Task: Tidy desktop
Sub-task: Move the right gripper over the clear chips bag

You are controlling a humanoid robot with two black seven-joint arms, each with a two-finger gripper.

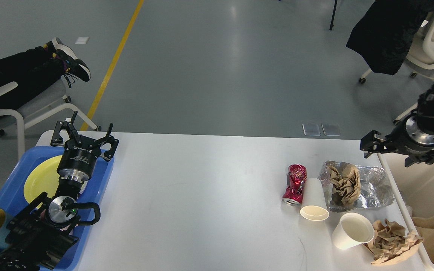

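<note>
White desktop [202, 195]: long axis left-right.

Two black arms, with shiny silver parts. On the left gripper [85, 132]: thin black linkage fingers, white lettering across a round black body, silver ring behind. Shiny metal disc with a green light, looped black cable beside. On the right gripper [386, 148]: same silver disc, black brackets.

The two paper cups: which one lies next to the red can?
The farther paper cup, touching the crushed red can. The other cup lies nearer, beside crumpled brown paper.
</note>
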